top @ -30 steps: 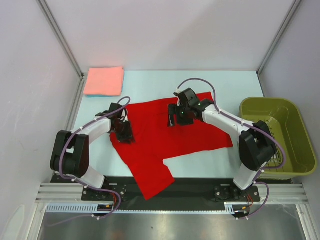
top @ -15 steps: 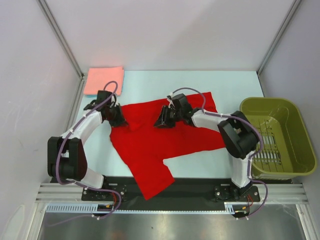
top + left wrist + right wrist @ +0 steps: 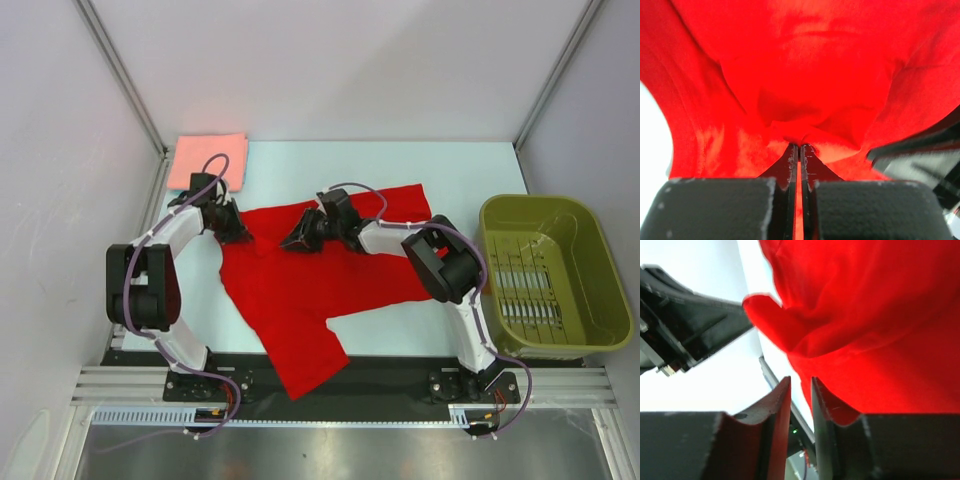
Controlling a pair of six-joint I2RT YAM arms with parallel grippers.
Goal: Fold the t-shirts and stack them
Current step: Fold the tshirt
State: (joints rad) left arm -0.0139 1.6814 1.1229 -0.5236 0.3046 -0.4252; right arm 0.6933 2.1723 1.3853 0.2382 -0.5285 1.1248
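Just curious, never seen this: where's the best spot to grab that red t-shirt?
I'd pinch the red t-shirt by a fold in from its edge, coming from above: it lies spread flat on the table, so a fold of the cloth can be pinched up. The left end effector grips a raised fold in its left part.

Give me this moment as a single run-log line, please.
phase: grasping | left gripper: shut on red t-shirt | right gripper: jaws narrow over shirt's left part, grip unclear | pink t-shirt: folded, far-left corner

Soft matt red cloth t-shirt [image 3: 320, 290], creased, matt salmon-pink cloth t-shirt [image 3: 207, 160] far left, smooth semi-gloss olive plastic basket [image 3: 530, 200] right, smooth pale tabletop [image 3: 300, 165]
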